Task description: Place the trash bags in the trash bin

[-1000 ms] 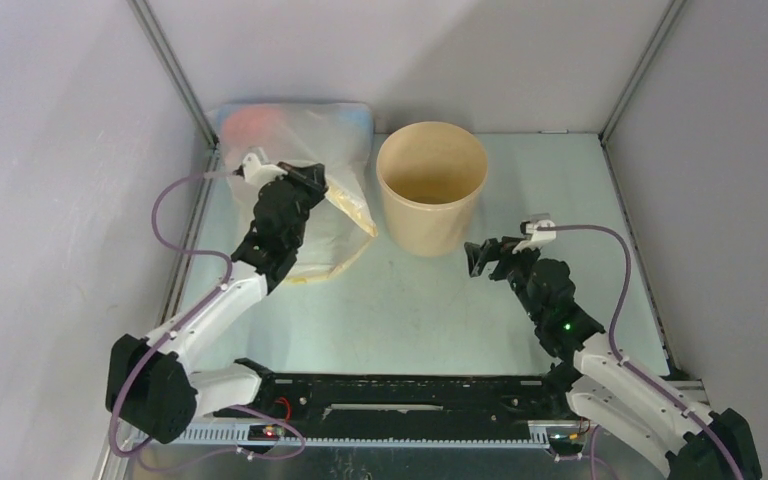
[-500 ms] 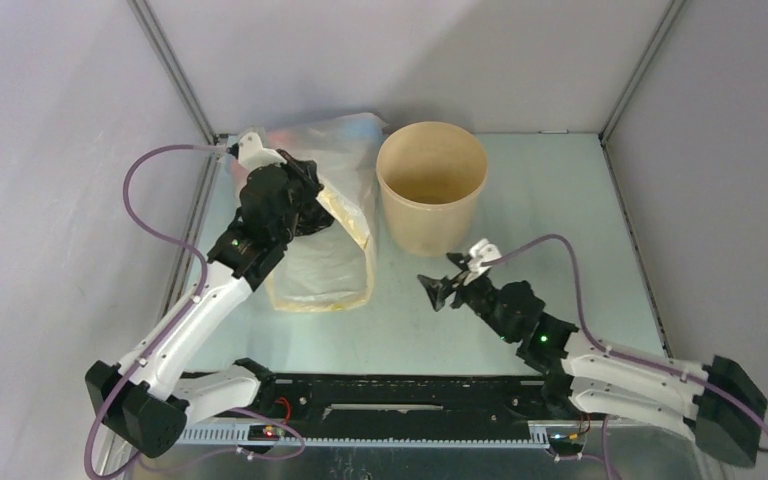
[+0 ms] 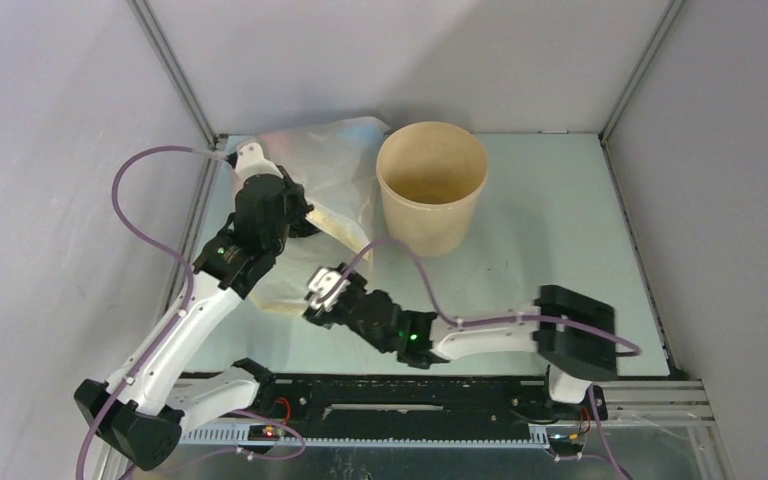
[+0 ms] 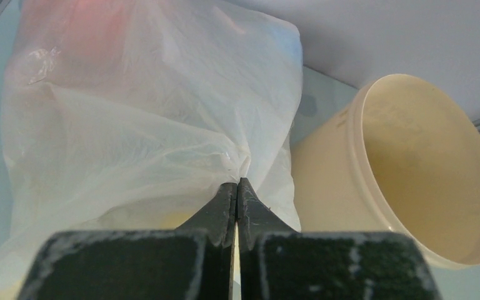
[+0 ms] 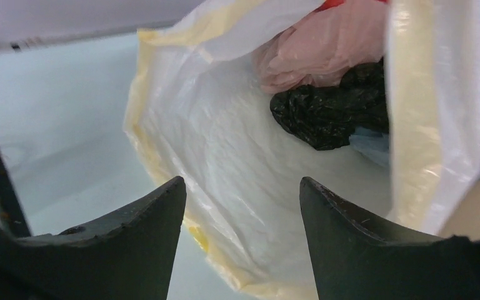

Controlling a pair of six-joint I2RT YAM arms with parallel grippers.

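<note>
The black trash bag [image 5: 331,112] lies crumpled inside the translucent clear bag [image 5: 237,144], beside a pink bag [image 5: 306,59]; it shows in the right wrist view and the top view. My right gripper [image 5: 240,181] is open and empty at the clear bag's mouth, short of the black bag. In the top view it [image 3: 312,300] reaches far left. My left gripper [image 4: 237,182] is shut on a fold of the clear bag [image 4: 131,125] and holds it up; in the top view it [image 3: 303,218] is left of the tan trash bin [image 3: 431,185]. The bin [image 4: 412,169] stands upright and looks empty.
The clear bag [image 3: 335,165] lies against the back left corner, touching the bin's left side. The right arm's purple cable [image 3: 410,275] loops in front of the bin. Grey walls close the table on three sides.
My right arm swung left from beside the bin across the table front to the clear bag's mouth. My left gripper shifted slightly with the bag, and the bag's lower end came forward.
</note>
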